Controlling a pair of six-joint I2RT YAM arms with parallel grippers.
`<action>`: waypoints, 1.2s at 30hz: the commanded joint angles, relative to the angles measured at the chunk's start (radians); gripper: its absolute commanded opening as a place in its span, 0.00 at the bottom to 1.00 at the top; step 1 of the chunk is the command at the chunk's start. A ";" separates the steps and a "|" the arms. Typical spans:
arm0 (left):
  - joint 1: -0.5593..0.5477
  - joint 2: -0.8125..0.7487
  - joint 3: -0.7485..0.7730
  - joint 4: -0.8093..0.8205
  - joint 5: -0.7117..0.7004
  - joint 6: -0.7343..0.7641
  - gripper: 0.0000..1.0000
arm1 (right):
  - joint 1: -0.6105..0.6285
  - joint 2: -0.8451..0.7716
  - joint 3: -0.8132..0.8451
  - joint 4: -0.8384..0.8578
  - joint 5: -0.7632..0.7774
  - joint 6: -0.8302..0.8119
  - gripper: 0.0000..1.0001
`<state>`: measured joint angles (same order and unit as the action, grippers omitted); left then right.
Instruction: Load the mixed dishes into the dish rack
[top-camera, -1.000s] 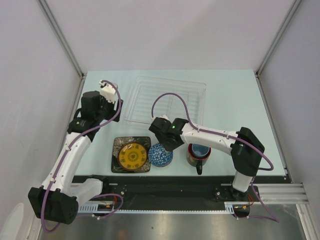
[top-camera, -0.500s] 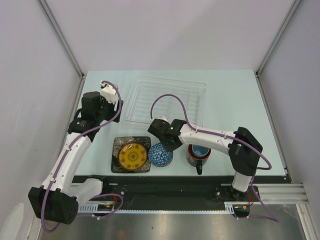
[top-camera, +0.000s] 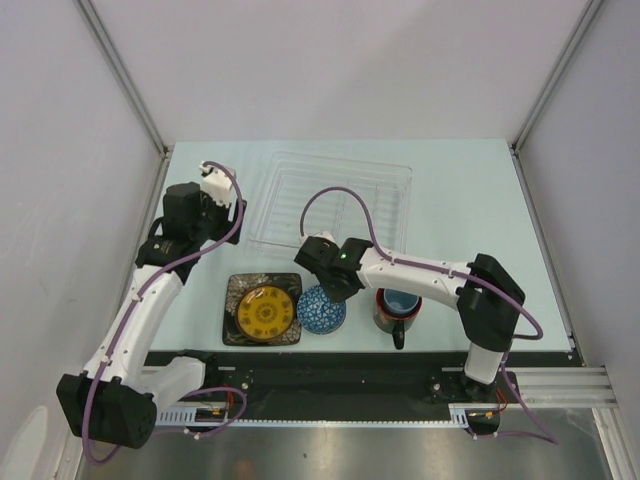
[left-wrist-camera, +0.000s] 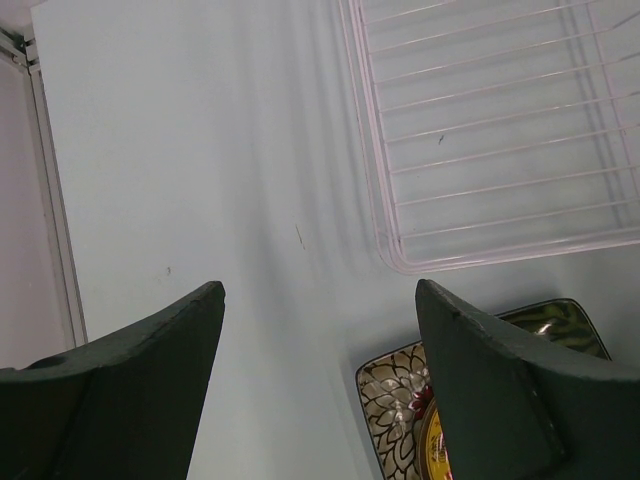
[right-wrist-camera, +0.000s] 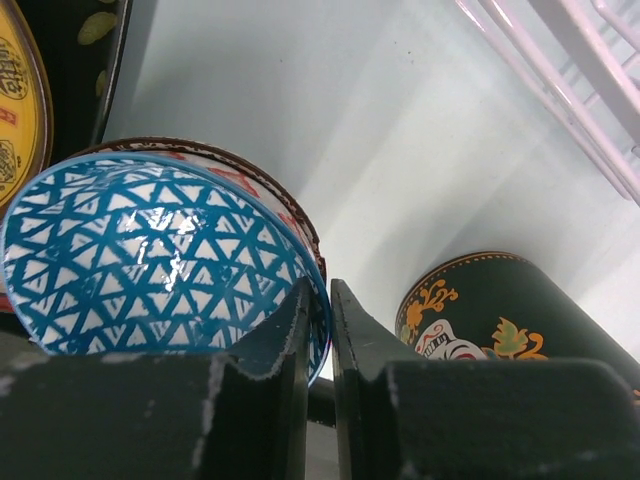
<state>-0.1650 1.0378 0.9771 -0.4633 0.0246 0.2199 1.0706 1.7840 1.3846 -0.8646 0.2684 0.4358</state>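
Over on the left, the left gripper (left-wrist-camera: 318, 390) hangs above the pale blue-green table (left-wrist-camera: 200, 150), its two dark fingers spread wide with nothing between them. Just ahead of it lies the near corner of the clear plastic ribbed dish rack (top-camera: 300, 195), which has no dishes in it.

Moving right along the front row: the black square floral plate (top-camera: 236, 328) lies flat on the table, and the small round yellow plate (top-camera: 265, 312) sits centred on top of it. Touching that plate's right edge is the blue-white patterned bowl (right-wrist-camera: 150, 250), upright and nested inside a pale bowl with a dark brown rim (right-wrist-camera: 262, 180).

And here is the action: the right gripper (right-wrist-camera: 320, 295) is down at the patterned bowl's right side, its jaws pinched almost together with the bowl's thin rim clamped between them. The bowl sits low on the table, well short of the rack behind it.

Furthest right, just beside the bowl, the dark mug with painted floral decoration (right-wrist-camera: 500, 310) stands upright, handle toward the near edge, with light blue showing inside it.
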 joint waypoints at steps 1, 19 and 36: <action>0.005 -0.015 -0.005 0.038 -0.006 0.010 0.82 | 0.003 -0.054 0.024 -0.034 0.043 -0.002 0.09; 0.005 -0.013 -0.017 0.046 0.001 -0.001 0.82 | -0.205 -0.210 0.382 -0.141 0.007 -0.062 0.00; 0.042 0.361 0.237 0.187 -0.006 -0.048 0.82 | -0.529 0.219 0.908 -0.388 0.463 -0.056 0.00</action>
<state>-0.1390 1.3174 1.0733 -0.3485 0.0143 0.2062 0.5560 1.9190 2.1448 -1.1744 0.6300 0.3634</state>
